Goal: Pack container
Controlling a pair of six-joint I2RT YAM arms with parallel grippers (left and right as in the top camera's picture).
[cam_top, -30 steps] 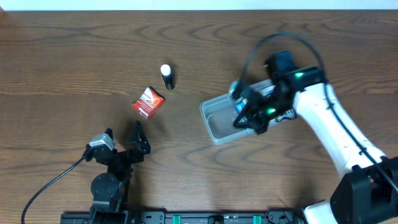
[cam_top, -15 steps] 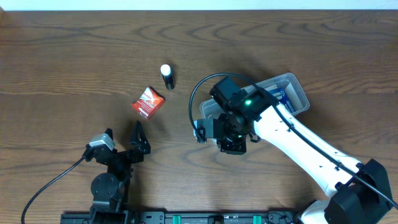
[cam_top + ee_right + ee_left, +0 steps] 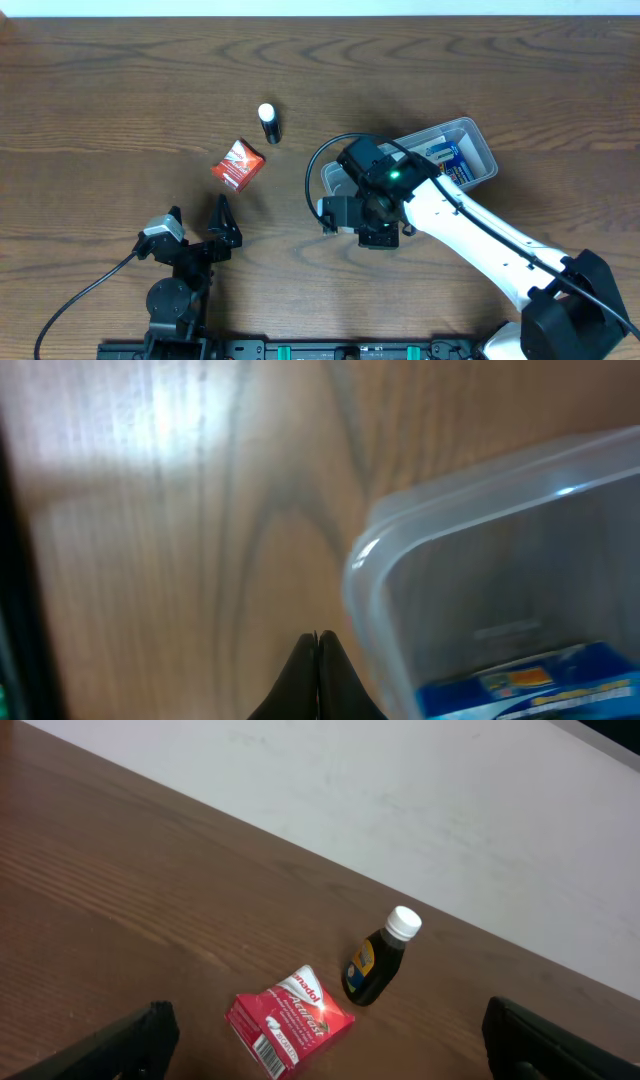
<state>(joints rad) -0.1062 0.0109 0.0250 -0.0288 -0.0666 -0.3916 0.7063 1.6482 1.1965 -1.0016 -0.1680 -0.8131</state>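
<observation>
The clear plastic container (image 3: 478,140) lies right of centre, with a blue box (image 3: 447,160) inside its right half. My right gripper (image 3: 372,232) is shut and empty, low over the table at the container's near left corner. In the right wrist view its tips (image 3: 318,650) are pressed together just left of the container's rounded rim (image 3: 362,575), and the blue box (image 3: 520,685) shows through the wall. My left gripper (image 3: 198,222) is open and empty at the front left. A red box (image 3: 238,164) and a dark bottle with a white cap (image 3: 269,123) lie on the table.
In the left wrist view the red box (image 3: 290,1020) lies just ahead of the left gripper (image 3: 330,1065), with the bottle (image 3: 380,960) upright behind it. The table's far edge meets a white surface (image 3: 420,810). My right arm (image 3: 480,240) crosses the front right.
My right arm has swung left from above the container to its near left corner. The blue box and the container's right end have come into view. The left arm has not moved.
</observation>
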